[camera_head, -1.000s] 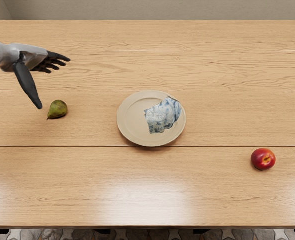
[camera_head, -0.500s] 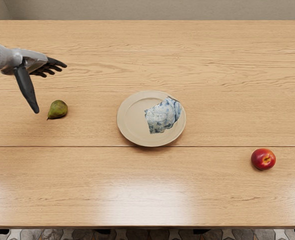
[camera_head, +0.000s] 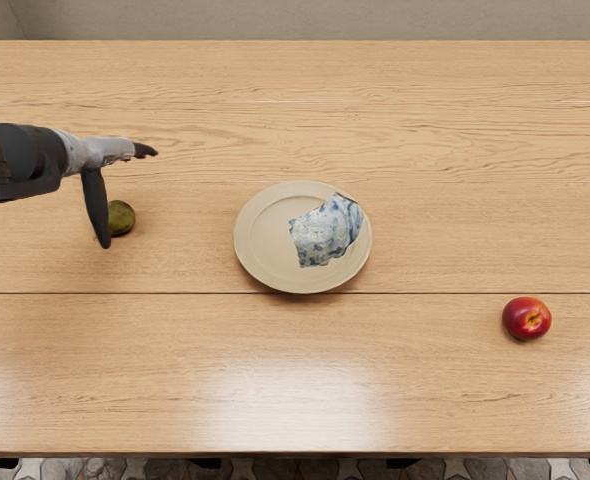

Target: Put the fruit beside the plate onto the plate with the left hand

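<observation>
Reach step: the left hand hovers open above the pear, thumb hanging in front of it, nothing held, the pear lying well left of the plate, so next it likely must drop and close around the fruit.

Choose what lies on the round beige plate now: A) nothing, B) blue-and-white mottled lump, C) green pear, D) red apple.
B: the blue-and-white mottled lump rests on the round beige plate; the green pear sits off it by the left hand, the red apple far right.
</observation>
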Robot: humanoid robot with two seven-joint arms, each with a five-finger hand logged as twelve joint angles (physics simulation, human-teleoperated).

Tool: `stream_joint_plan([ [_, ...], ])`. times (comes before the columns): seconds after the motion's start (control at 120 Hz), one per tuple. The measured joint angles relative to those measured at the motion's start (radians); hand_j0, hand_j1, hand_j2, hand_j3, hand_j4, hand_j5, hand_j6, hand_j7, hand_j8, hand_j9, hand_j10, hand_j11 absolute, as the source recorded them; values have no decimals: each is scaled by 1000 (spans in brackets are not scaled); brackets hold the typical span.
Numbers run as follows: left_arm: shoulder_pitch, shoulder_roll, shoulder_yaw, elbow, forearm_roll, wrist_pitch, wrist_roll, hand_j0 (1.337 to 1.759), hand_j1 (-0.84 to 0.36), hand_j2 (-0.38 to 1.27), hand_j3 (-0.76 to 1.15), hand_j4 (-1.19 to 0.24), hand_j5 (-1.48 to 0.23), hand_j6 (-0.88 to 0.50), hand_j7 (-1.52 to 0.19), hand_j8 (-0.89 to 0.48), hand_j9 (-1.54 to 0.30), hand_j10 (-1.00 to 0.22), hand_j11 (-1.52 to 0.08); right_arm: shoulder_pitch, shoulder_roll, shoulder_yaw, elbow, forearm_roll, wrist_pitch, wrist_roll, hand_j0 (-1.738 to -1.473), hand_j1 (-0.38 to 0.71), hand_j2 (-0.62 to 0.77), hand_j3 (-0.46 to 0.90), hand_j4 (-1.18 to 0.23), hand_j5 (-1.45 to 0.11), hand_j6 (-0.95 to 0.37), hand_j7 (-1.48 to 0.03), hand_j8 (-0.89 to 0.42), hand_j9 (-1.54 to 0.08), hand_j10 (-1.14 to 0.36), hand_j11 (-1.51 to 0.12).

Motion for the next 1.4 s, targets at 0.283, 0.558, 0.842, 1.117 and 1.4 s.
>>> stream_joint_plan([
  [0.283, 26, -4, 48, -22, 89, 113, 0, 1658, 317, 7, 0, -33, -37, -34, -37, -34, -37, -32, -37, 0, 0, 0, 0, 0, 0, 0, -1658, -349, 0, 0, 0, 0, 0, 0, 0, 0, 0, 0],
  [0.558, 23, -8, 83, -7, 105, 125, 0, 1658, 240, 21, 0, -97, -121, -99, -120, -98, -120, -97, -120, -1, 0, 0, 1, 0, 0, 0, -1658, -349, 0, 0, 0, 0, 0, 0, 0, 0, 0, 0],
  [0.842, 25, -28, 88, 28, 105, 126, 0, 1658, 127, 40, 0, -192, -244, -194, -244, -193, -244, -192, -243, -1, 0, 0, 0, 1, 0, 1, -1658, -349, 0, 0, 0, 0, 0, 0, 0, 0, 0, 0],
  [1.117, 37, -75, 88, 87, 133, 166, 0, 1658, 96, 45, 0, -218, -277, -219, -277, -218, -276, -217, -276, -2, 0, 0, 0, 1, 0, 2, -1658, -349, 0, 0, 0, 0, 0, 0, 0, 0, 0, 0],
  [1.4, 55, -90, 106, 98, 182, 227, 0, 1658, 91, 46, 0, -222, -283, -223, -283, -223, -283, -221, -283, -1, 0, 0, 0, 1, 0, 2, -1658, -349, 0, 0, 0, 0, 0, 0, 0, 0, 0, 0],
])
